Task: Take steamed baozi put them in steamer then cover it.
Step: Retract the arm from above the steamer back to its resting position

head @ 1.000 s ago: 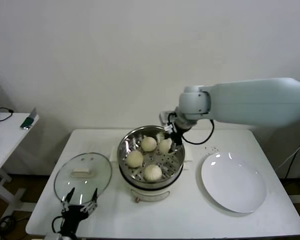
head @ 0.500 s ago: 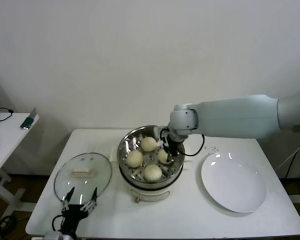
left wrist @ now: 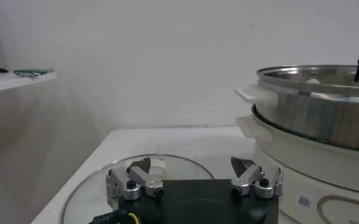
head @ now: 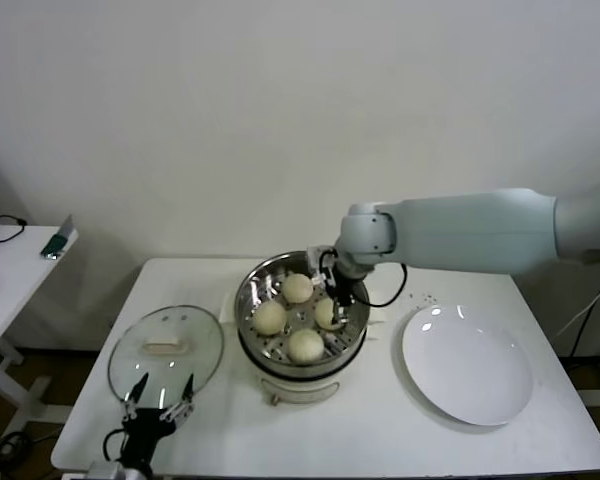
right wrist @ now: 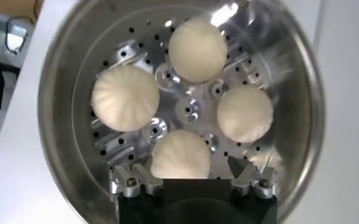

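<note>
Steel shines all around the four steamed baozi [right wrist: 181, 106], which lie inside the steamer [head: 302, 318] on its perforated bottom, near each other in a ring around the middle. One baozi [right wrist: 181, 155] sits directly under the right gripper [head: 342, 301], between its two fingers [right wrist: 133, 180], and the jaws stand apart on both sides of it without pressing it, so the bun is released. The right gripper hangs just above the steamer basket on the side nearer the white plate [head: 467, 366], and its white arm reaches in from the right. The plate lies flat on the white table [head: 380, 430], to the right of the steamer. The glass lid [head: 166, 348] with its cream handle lies on the table to the left of the steamer, apart from it. The left gripper [left wrist: 195, 175] waits low at the near edge of the table, just beside the lid, with its jaws wide apart and nothing between them.
</note>
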You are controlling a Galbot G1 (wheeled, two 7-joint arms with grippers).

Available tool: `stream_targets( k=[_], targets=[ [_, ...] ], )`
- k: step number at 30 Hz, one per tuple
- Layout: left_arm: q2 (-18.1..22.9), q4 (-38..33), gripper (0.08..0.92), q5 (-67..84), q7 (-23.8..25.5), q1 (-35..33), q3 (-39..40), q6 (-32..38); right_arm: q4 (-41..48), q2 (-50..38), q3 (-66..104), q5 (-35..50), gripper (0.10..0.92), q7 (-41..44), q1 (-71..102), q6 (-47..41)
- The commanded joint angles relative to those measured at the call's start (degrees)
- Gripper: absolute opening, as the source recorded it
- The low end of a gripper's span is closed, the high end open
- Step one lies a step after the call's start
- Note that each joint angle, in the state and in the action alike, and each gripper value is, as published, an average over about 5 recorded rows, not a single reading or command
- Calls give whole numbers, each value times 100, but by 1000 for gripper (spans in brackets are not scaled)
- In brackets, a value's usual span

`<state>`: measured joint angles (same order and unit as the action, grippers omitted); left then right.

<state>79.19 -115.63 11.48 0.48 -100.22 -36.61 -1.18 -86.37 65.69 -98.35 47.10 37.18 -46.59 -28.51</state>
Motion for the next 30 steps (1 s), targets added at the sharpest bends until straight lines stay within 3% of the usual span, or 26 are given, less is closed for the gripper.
stream_targets(
  k=[1, 4, 7, 11, 14, 22, 30],
  targets=[
    [-7, -37, 823, 14, -6, -10, -25, -27, 9, -841, 576, 565, 818, 382, -530, 592],
    [-30, -83, 823, 77, -8, -18, -63, -62, -144, -1538, 1361, 1125, 822, -92, -216, 518],
    [-58, -141, 823, 197, -19, -2, -90, -122, -405, -2328, 2485, 1431, 823, -1348, 681, 482],
    [-27, -199, 823, 271, -79, 92, -28, -196, -527, -3113, 4391, 1228, 823, -3186, 2563, 797],
    [12, -232, 823, 205, -183, 157, 75, -200, -569, -3538, 5955, 930, 823, -3938, 4137, 987],
    [-56, -151, 823, -202, -251, 281, 162, -196, -714, -3935, 10178, -163, 823, -4178, 8533, 1619],
    [-140, -1, 823, -932, -264, 475, 84, -55, -764, -2771, 13254, -1468, 823, -3950, 12064, 3122]
  ],
)
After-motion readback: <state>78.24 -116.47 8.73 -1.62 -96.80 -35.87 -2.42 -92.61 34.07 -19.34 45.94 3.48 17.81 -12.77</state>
